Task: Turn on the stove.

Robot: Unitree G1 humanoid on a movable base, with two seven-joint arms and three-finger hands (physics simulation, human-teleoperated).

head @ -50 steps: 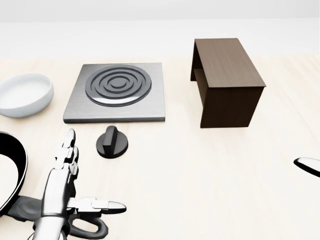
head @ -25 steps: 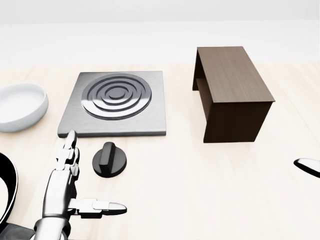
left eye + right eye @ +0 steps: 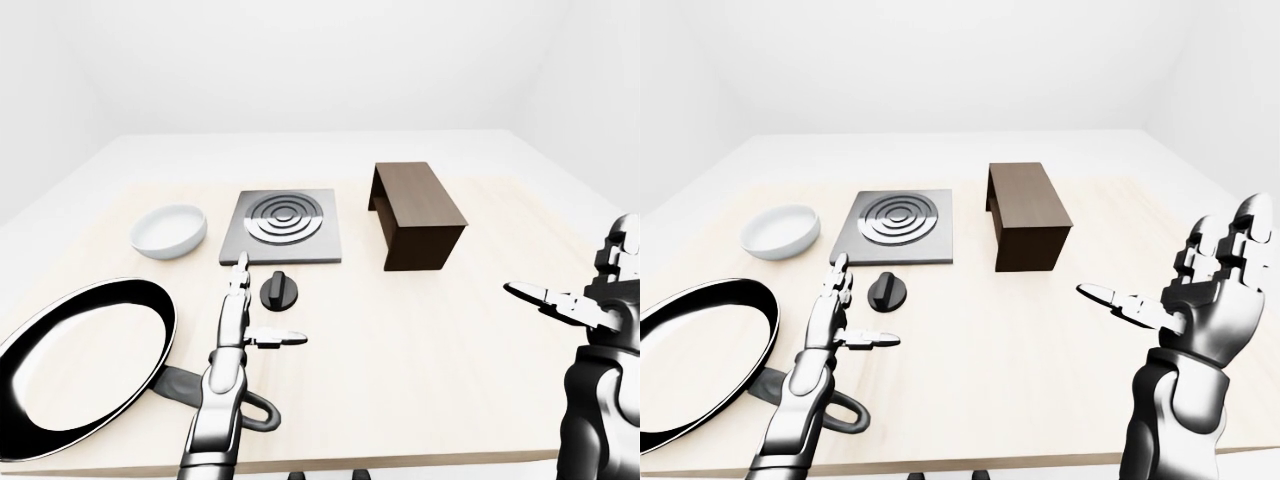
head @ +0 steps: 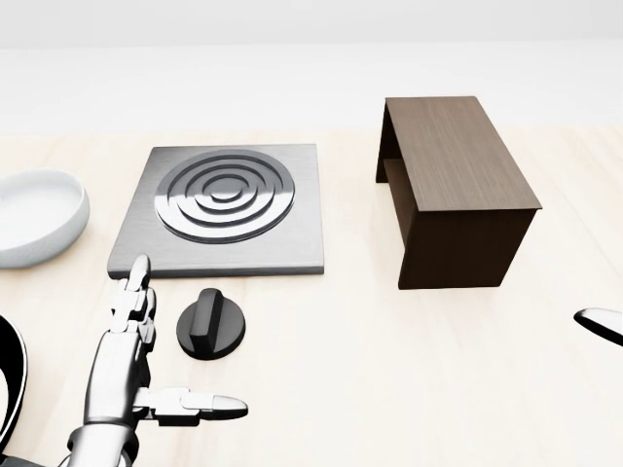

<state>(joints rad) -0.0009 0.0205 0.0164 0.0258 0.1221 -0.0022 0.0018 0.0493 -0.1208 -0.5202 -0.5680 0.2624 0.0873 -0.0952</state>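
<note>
The robot's left hand (image 4: 131,365) hovers over the pale wooden tabletop (image 4: 389,370) with its fingers (image 4: 133,292) stretched straight toward the far side and its thumb splayed out to the right, gripping nothing. Just to the right of those fingers, apart from them, sits the black round stove knob (image 4: 211,327), its raised grip bar running roughly near-to-far. Directly beyond the knob lies the stove (image 4: 224,208), a flat grey square plate with a dark burner of concentric rings at its centre; the left hand's fingertips reach close to the plate's near left corner. To the left of the stove rests a white bowl (image 3: 169,230). Nearer the robot and further left, a large black frying pan (image 3: 75,365) with a glossy interior lies on the tabletop, its handle running under the left forearm in the left-eye view. To the right of the stove stands a dark brown wooden box (image 4: 456,190), open at its left end, well apart from the knob. The right hand (image 3: 1200,285) is raised above the tabletop's right side, palm turned inward, fingers spread and thumb extended, holding nothing. White walls surround the scene.
</note>
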